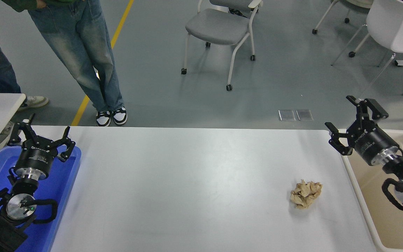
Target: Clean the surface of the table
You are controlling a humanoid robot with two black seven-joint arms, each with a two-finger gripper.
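Clearly at the opening step: nothing gripped yet. Lying on the table surface (194,182), toward its right side, one crumpled ball of brown paper (305,193), the only litter seen there. Right gripper (352,122) raised above the table's far right corner, fingers spread wide and empty, well apart from the paper and farther from the camera than it. Just beside that edge of the table, a beige bin (394,224), under the right arm. Left gripper (40,136) parked at the lower left over a blue tray (65,182), fingers also spread, holding nothing.

Judged as the approach to the paper, not yet a grasp. Next move probably calls for bringing the right gripper toward the camera and down over the ball, keeping the fingers wide until they stand on both sides of it, then closing softly. Being light and loosely crushed, the paper could slide away or slip out if pushed from one side only.

About writing: some white print on both gripper bodies, too small to read with certainty. No other label legible. At the far side, legs of a person (82,52) in jeans, away from the work.
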